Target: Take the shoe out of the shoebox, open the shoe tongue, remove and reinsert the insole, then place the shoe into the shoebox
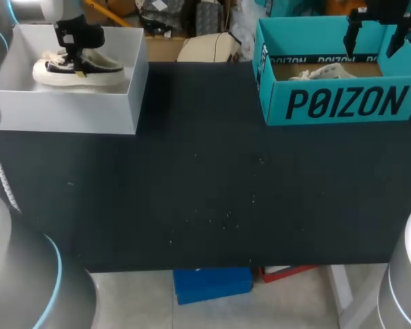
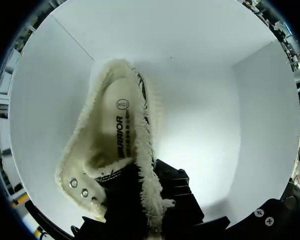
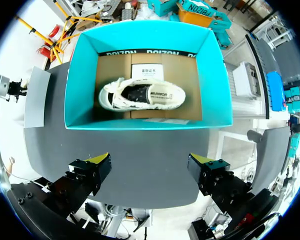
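Shoes sit in two boxes at the far side of our dark worktop (image 1: 205, 192). At the far left, a dark shoe (image 1: 106, 72) with a cream sole lies in the white box (image 1: 68, 113). At the far right, a pale shoe (image 3: 142, 95) stands upright in the teal shoebox (image 3: 80, 80).

Our left fingers (image 1: 75, 62) reach down into the white box, right at the dark shoe. From the left wrist we look straight into its fluffy inside, where the insole lies flat. One black finger sits just beside the fluffy edge, touching it. These fingers are pinching the shoe. We think they are set at the open top of the shoe because that edge is the easiest part to hold.

Our right fingers (image 3: 99, 162) hang above the teal shoebox, on its near side. They are spread wide apart and hold nothing. We think they are spread like this so they can drop over the pale shoe and close on it.

Both shoes are inside their boxes and none is out on the worktop.
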Controlling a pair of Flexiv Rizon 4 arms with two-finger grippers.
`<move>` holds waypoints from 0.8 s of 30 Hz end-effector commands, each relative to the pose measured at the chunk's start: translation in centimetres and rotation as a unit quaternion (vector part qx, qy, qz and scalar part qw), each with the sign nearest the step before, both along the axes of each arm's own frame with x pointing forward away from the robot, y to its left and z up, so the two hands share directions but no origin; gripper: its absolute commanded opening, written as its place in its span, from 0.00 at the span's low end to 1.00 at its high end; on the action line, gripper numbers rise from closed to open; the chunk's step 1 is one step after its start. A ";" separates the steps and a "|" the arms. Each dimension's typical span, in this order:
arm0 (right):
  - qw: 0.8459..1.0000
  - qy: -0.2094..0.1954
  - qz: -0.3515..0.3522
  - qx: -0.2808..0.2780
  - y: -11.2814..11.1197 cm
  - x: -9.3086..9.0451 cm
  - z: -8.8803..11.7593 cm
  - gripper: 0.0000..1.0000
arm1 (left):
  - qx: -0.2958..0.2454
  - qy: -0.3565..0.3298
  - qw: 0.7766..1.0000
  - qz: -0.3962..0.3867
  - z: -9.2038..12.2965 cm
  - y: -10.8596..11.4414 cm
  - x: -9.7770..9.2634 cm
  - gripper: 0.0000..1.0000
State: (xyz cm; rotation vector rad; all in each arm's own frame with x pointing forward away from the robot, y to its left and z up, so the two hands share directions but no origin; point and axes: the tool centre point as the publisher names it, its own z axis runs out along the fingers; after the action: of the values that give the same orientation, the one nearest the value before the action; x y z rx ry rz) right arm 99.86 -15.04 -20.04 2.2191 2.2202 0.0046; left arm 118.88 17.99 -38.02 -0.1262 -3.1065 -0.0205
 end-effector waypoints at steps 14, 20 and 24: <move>1.000 0.001 0.000 0.000 0.0 0.0 0.0 1.00 | 0.052 -0.125 0.991 0.008 18.6 -5.8 -10.4 0.00; 1.000 0.001 0.000 0.000 0.0 0.0 0.0 1.00 | 0.059 -0.157 0.985 0.028 22.5 -10.5 -14.6 0.00; 1.000 0.001 0.000 0.000 0.0 0.0 0.0 1.00 | 0.065 -0.176 0.982 0.039 23.8 -14.7 -18.1 0.00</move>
State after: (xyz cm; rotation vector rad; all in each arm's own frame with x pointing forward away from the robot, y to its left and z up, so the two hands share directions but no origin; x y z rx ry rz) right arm 99.86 -15.04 -20.05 2.2190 2.2203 0.0046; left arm 110.64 5.25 -19.34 0.0023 -3.1938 -0.1001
